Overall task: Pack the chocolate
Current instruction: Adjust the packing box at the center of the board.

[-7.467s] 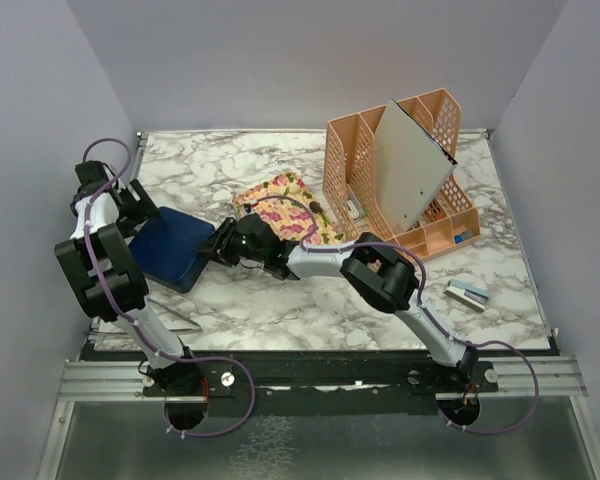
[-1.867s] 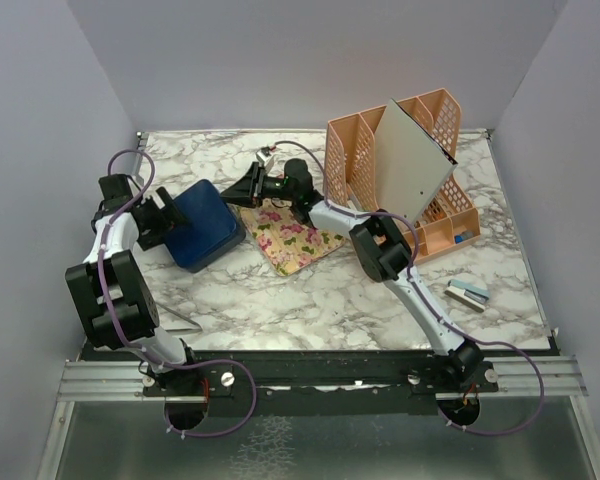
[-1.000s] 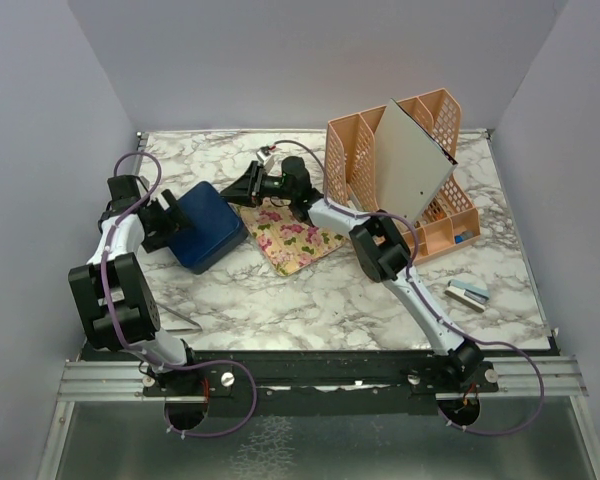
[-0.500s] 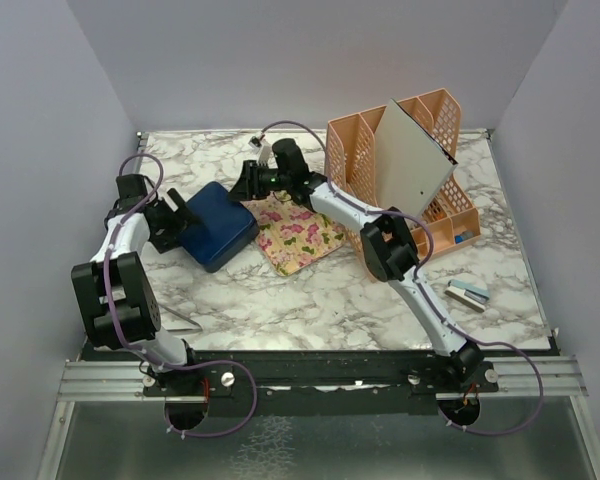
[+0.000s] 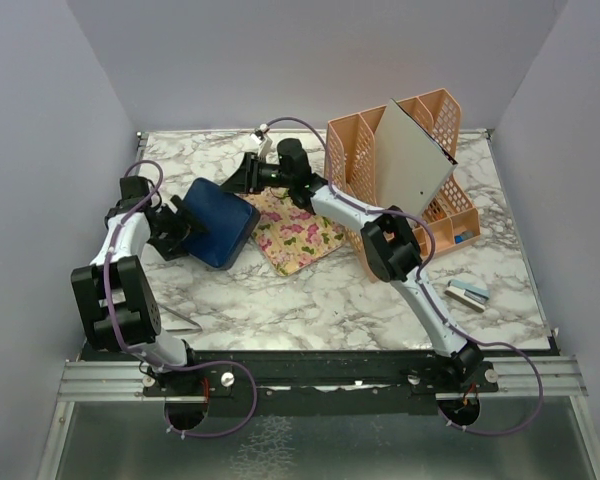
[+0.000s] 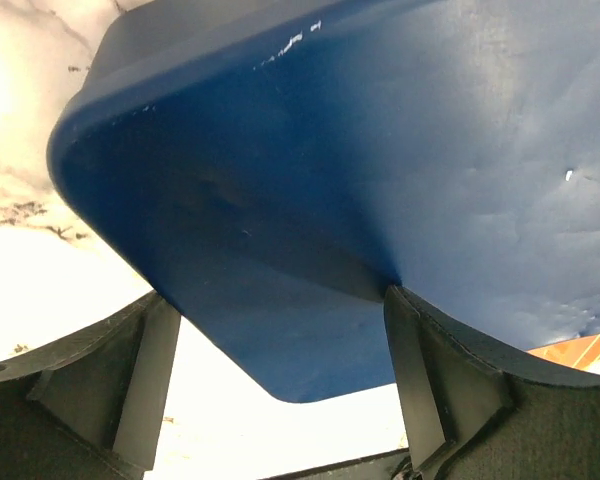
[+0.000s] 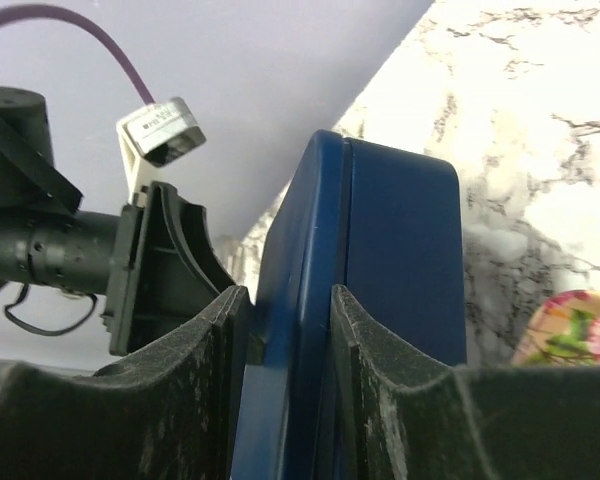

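No chocolate shows in any view. The dark blue box [image 5: 222, 210] is tipped up off the marble table beside the floral cloth [image 5: 300, 235]. My right gripper [image 5: 248, 178] is shut on the box's far edge. In the right wrist view both fingers of this gripper [image 7: 285, 292] press the blue box [image 7: 400, 250] between them. My left gripper [image 5: 180, 222] stands open at the box's left side. In the left wrist view a rounded corner of the box [image 6: 380, 150] lies between that gripper's [image 6: 277, 295] spread fingers, and the left finger touches its edge.
An orange mesh organizer [image 5: 365, 195] holding a grey board [image 5: 410, 165] stands at the back right. A small white and blue item [image 5: 468, 291] lies at the front right. A thin metal piece [image 5: 185, 322] lies near the left arm's base. Grey walls enclose the table.
The blue box has shifted right toward the floral cloth and tipped up. My left gripper followed it to the right. The right gripper drew back slightly at the box's far edge.
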